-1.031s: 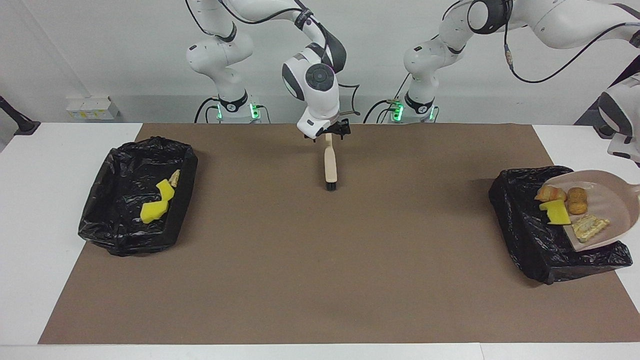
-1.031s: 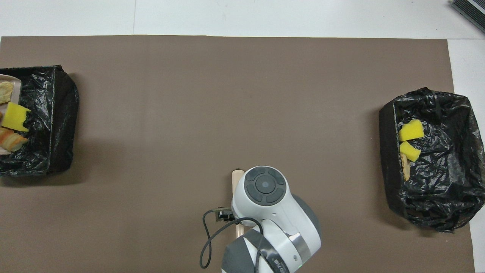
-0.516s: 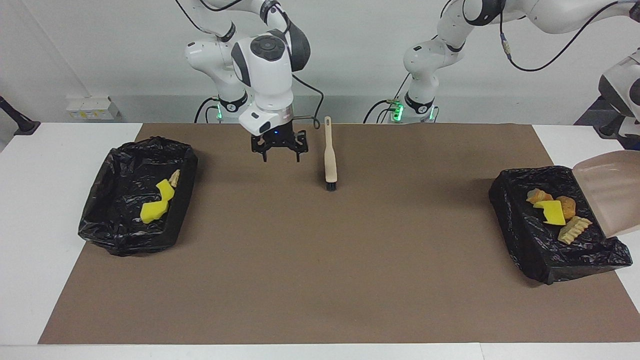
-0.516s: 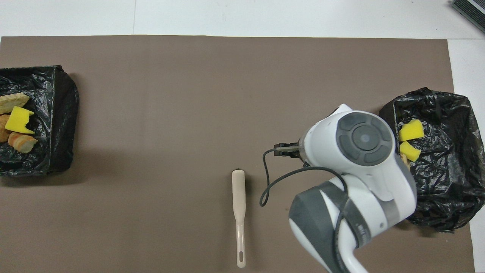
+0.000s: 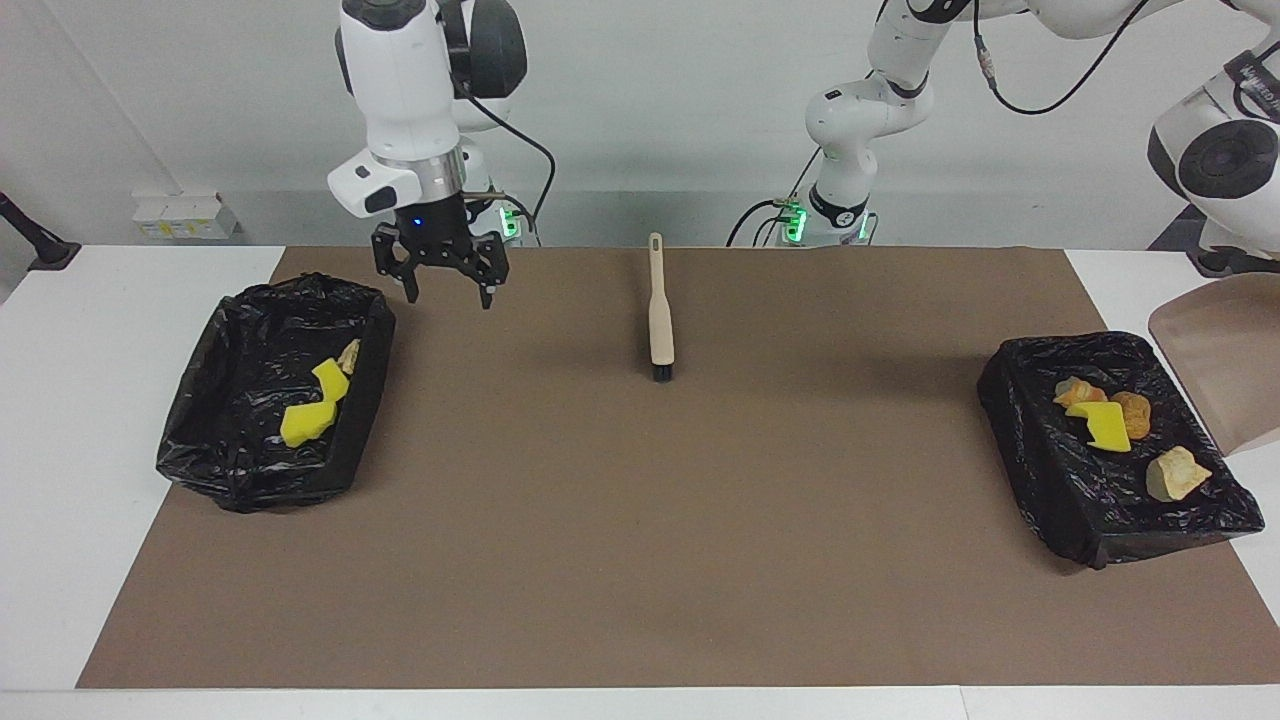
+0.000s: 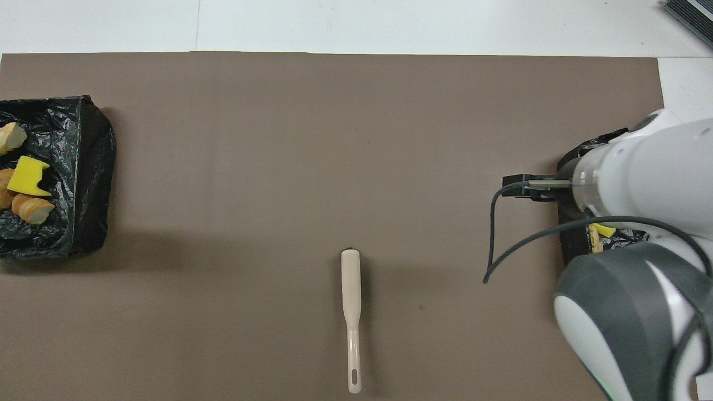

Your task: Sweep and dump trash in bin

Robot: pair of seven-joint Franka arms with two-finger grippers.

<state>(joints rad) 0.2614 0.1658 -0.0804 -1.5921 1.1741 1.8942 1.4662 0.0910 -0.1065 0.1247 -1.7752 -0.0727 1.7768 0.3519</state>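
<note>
The trash [image 5: 1105, 425] lies in the bin at the left arm's end [image 5: 1040, 480] and the bin at the right arm's end [image 5: 200, 440], either side of the brush [image 5: 660, 320], my right gripper [image 5: 450, 298] hanging wide open between brush and the latter bin, my left gripper unseen but closed.

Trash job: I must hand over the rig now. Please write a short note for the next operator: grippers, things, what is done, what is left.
Right gripper: jaws open, empty, over the mat beside the right-end bin.
Left gripper: out of frame, shut. The dustpan hangs tilted beside the left-end bin, apparently in its grip, and looks empty.
Trash: three scraps in the right-end bin, four in the left-end bin; none seen on the mat.
Brush: lies on the mat between the bins.
Done: sweeping and dumping, it seems.
Left: probably only to set the dustpan down.
</note>
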